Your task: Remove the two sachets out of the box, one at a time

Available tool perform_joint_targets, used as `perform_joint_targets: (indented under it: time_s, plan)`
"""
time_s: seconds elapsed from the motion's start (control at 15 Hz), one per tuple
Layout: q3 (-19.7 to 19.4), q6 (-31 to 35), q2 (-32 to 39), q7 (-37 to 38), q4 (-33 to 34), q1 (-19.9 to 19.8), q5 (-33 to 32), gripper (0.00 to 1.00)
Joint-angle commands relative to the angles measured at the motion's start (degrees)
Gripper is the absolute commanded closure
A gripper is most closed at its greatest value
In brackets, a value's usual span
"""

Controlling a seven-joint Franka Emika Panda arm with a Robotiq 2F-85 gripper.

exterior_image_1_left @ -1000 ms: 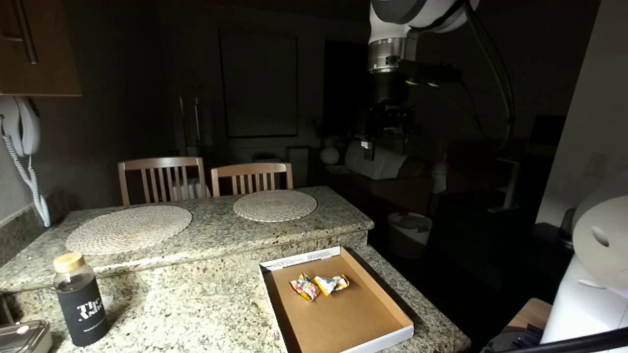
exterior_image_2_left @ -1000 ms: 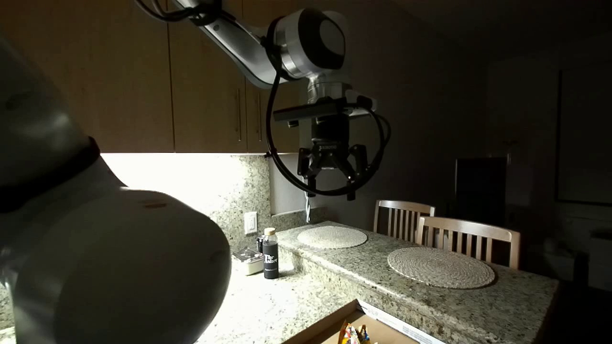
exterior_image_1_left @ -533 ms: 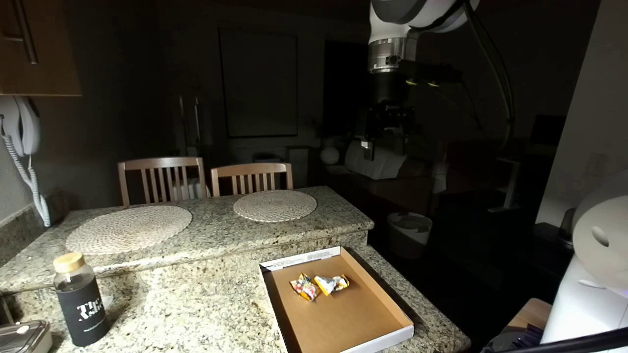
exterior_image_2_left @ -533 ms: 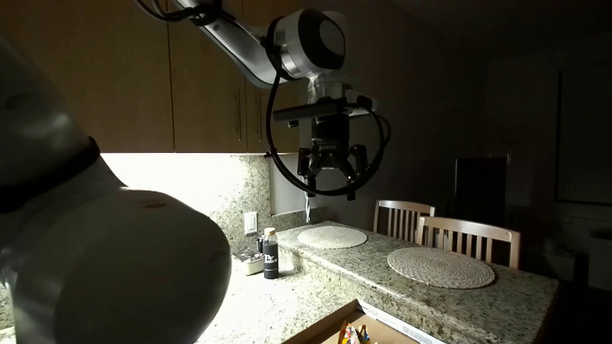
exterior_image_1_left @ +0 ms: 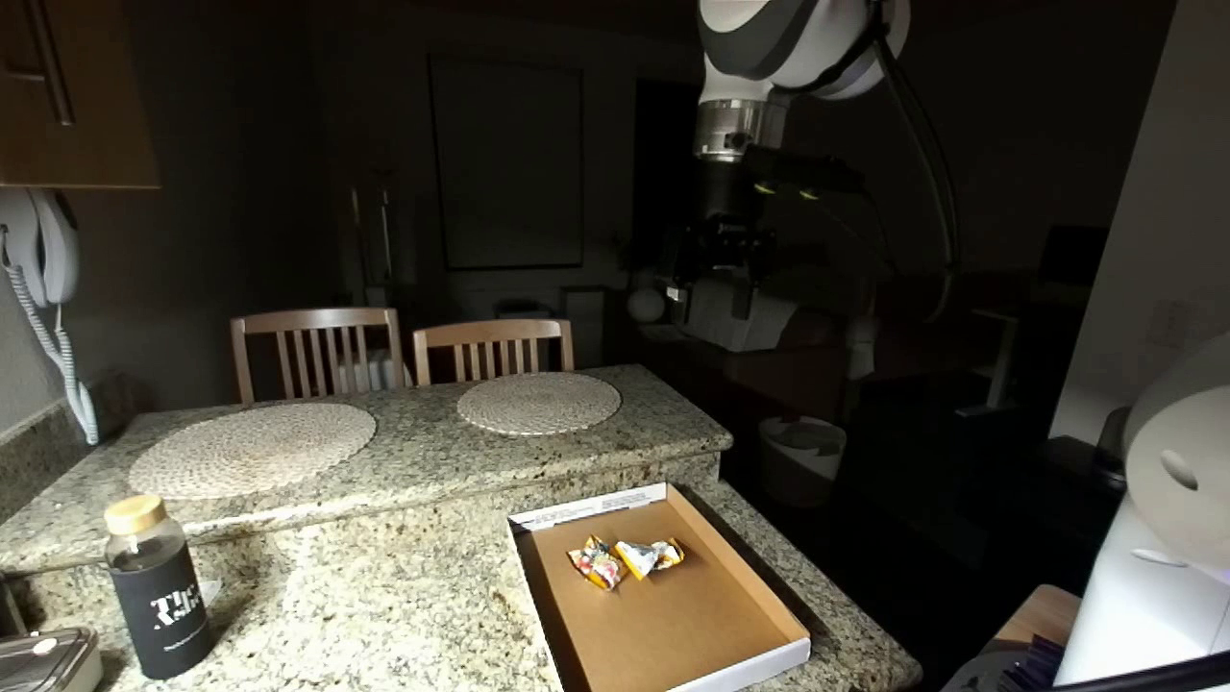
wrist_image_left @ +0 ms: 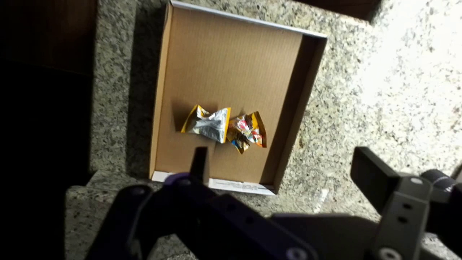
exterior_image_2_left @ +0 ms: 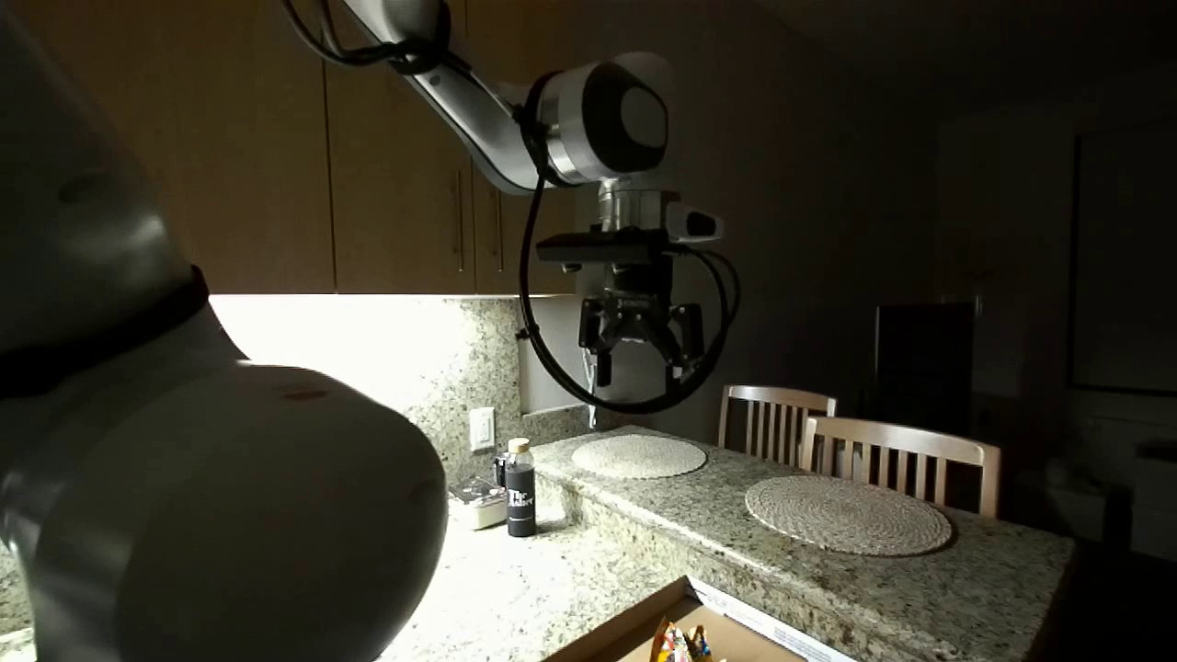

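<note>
Gripper (exterior_image_2_left: 639,377) is spread wide, fingers (wrist_image_left: 373,177) pointing down, hanging well above the counter (exterior_image_1_left: 384,634) and apart from the box (wrist_image_left: 234,54). Silver sachet (wrist_image_left: 211,126) with yellow edges and multicolored sachet (wrist_image_left: 249,130) both sit in the box, just beside each other, toward the end by the raised ledge (exterior_image_1_left: 413,461); can't tell if they touch. Box lies flat on the counter. Farther out: bottle (exterior_image_1_left: 163,605) upright, near a lidded container (exterior_image_1_left: 43,658). Round placemats (exterior_image_1_left: 538,404) lie on the ledge, wooden chairs (exterior_image_1_left: 495,332) behind it, corded phone (exterior_image_1_left: 53,250) on the wall.
</note>
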Motion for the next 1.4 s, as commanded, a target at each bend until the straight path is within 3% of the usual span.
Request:
perform_joint_targets:
  time_s: [0.0, 0.27, 0.53, 0.6, 0.8, 1.2, 1.33]
  plan:
    - [0.65, 10.87, 3.97, 2.0, -1.71, 1.2, 3.88, 0.0]
    - [1.77, 16.39, 15.42, 5.54, 0.17, 1.35, 4.78, 0.0]
    - [2.51, 19.86, 24.89, 8.4, 2.14, 2.63, 9.57, 0.0]
    - [2.07, 18.66, 21.02, 6.49, 0.1, 2.03, 7.2, 0.0]
    - [2.33, 19.28, 25.45, 7.38, 2.13, 2.52, 8.11, 0.0]
    - [2.23, 19.67, 26.49, 7.25, 3.28, 2.51, 8.88, 0.0]
    - [2.09, 23.63, 28.08, 7.93, 3.41, 2.42, 10.18, 0.0]
